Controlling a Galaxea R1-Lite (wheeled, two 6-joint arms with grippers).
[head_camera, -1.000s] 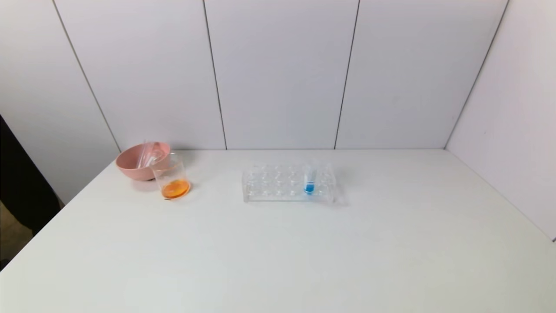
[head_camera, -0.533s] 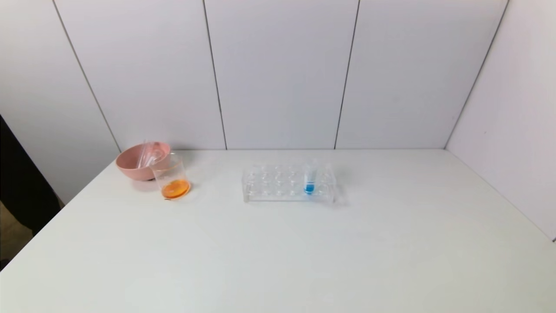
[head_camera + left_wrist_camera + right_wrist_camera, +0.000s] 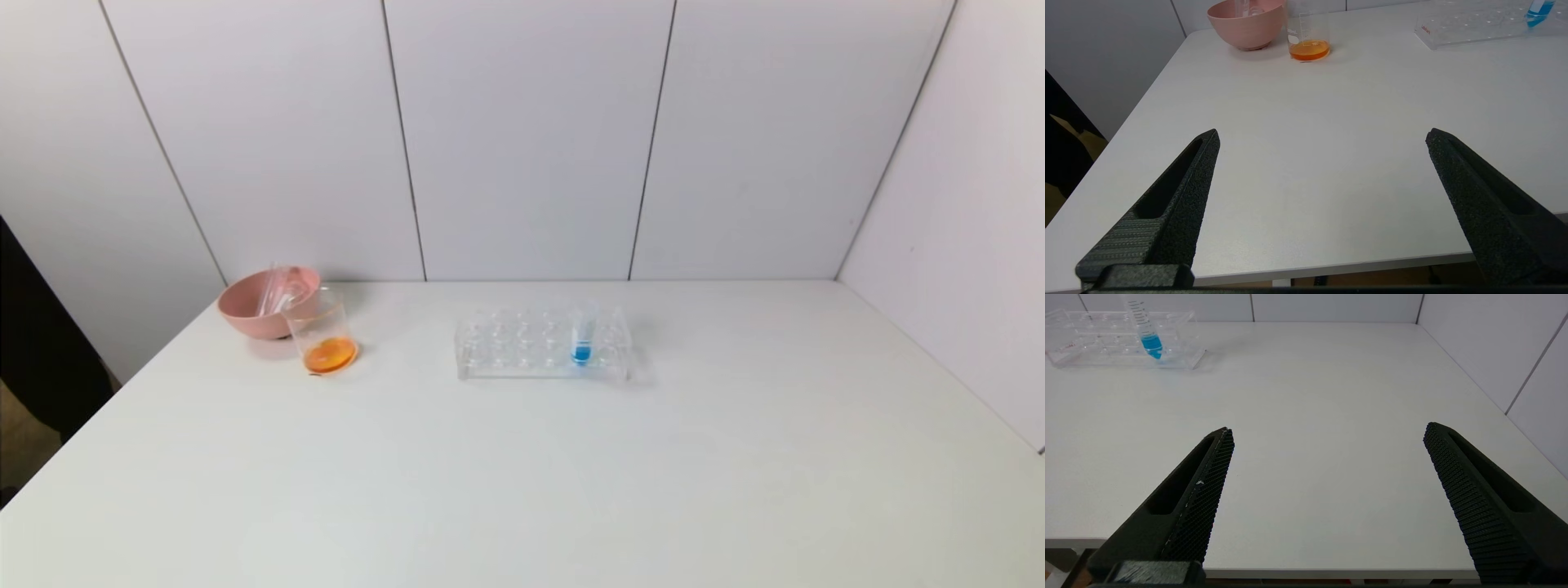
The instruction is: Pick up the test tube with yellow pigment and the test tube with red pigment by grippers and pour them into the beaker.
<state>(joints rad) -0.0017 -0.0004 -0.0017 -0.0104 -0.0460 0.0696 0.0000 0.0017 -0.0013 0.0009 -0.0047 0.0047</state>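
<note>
With orange liquid pooled in its base, the beaker (image 3: 324, 335) stands just beside the pink bowl (image 3: 260, 306), clear tubes leaning inside it. Left gripper (image 3: 1323, 139) and right gripper (image 3: 1327, 433) hang spread wide, empty, over the table's near edge.

One beaker (image 3: 324, 333) stands on the table (image 3: 522, 457), with one layer of orange liquid in its bottom. Just behind the beaker, touching or nearly touching it, sits one pink bowl (image 3: 260, 304). In the bowl lean clear tubes (image 3: 273, 290); at least two show, but the exact count cannot be told. Well to the right of the beaker lies one clear rack (image 3: 543, 345) with two rows of holes. One tube with blue liquid (image 3: 582, 336) stands in that rack. Two grippers show, the left gripper (image 3: 1323, 136) and the right gripper (image 3: 1327, 430), each with two fingers spread wide.
</note>
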